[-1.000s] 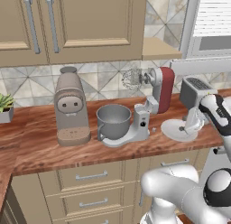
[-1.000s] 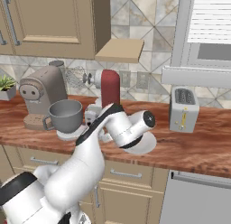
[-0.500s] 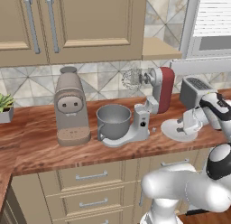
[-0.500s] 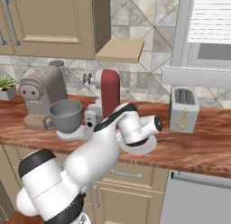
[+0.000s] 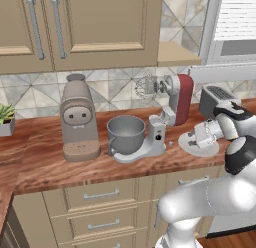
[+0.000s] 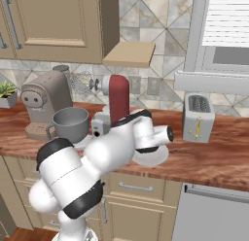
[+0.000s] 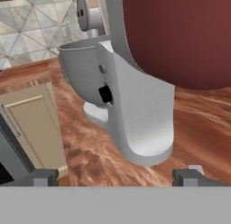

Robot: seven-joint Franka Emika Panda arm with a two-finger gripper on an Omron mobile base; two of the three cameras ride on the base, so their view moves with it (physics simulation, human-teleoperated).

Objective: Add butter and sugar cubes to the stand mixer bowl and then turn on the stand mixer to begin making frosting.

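Since a second ago the arm moved left over the white plate [image 5: 200, 147]. Hand view alone revealed the gripper [image 7: 116, 177] spread wide, facing the stand mixer [image 7: 144, 83] column's black switch; base views showed its red head and the smooth grey stand mixer bowl [image 5: 126, 134] on the wooden counter [image 5: 45, 162].

The stand mixer [image 5: 167, 114] stood upright on the wooden table [image 5: 45, 162], its dark red rounded head [image 6: 118, 96] tilted back on a light grey column, the wire whisk [image 5: 146, 87] raised clear above the bowl. The stand mixer bowl [image 5: 126, 134], round, grey metal with a small side handle, sat on the mixer's light grey base, open side up. In the hand view, the grey column [image 7: 135, 110] carried a small dark lever on its side, with the bowl [image 7: 81, 74] just behind it.
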